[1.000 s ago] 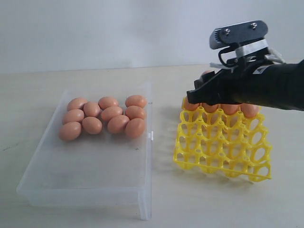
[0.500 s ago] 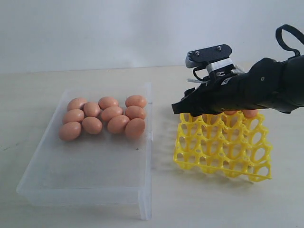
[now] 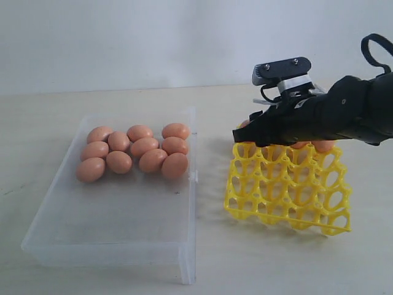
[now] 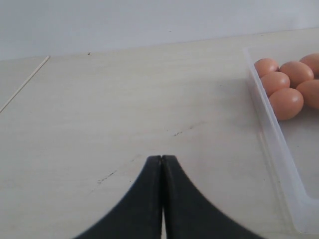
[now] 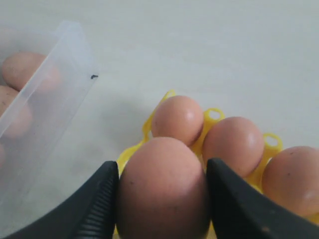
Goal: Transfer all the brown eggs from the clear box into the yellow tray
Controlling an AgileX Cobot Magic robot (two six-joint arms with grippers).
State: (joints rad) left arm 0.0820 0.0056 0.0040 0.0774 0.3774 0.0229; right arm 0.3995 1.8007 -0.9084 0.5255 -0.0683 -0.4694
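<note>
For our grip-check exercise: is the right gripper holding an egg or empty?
Holding: the right gripper has its two fingers clamped on a brown egg, at the yellow tray.

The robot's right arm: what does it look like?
The right arm is bulky and matte black, with a small grey camera box on white brackets, thin wires, and a black cable loop. Its gripper fingers are black with ribbed pads.

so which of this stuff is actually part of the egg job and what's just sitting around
In the job: brown eggs, clear box, yellow tray, right gripper shut on one egg over the tray.
Just there: table, left gripper, shut and holding nothing.
</note>
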